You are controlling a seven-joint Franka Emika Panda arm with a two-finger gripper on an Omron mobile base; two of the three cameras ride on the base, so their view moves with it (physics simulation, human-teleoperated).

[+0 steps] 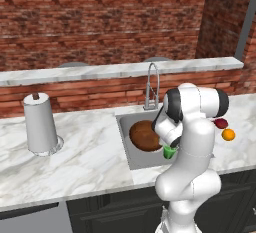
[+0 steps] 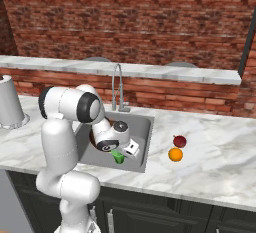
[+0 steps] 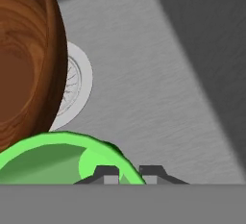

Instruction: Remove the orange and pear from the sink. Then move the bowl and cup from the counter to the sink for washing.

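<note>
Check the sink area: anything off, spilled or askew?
Nothing stands out. The bowl sits upright in the sink, partly over the drain. The pincer is shut on the rim of the cup, held over the basin. The orange and pear rest on the counter.

Two cameras stand behind the arm, left and right, looking forward and down; both take in the grey metal sink (image 1: pixel 131 153) set in the white marble bench (image 1: pixel 80 157). A third rides the hand, close above the sink floor.
</note>
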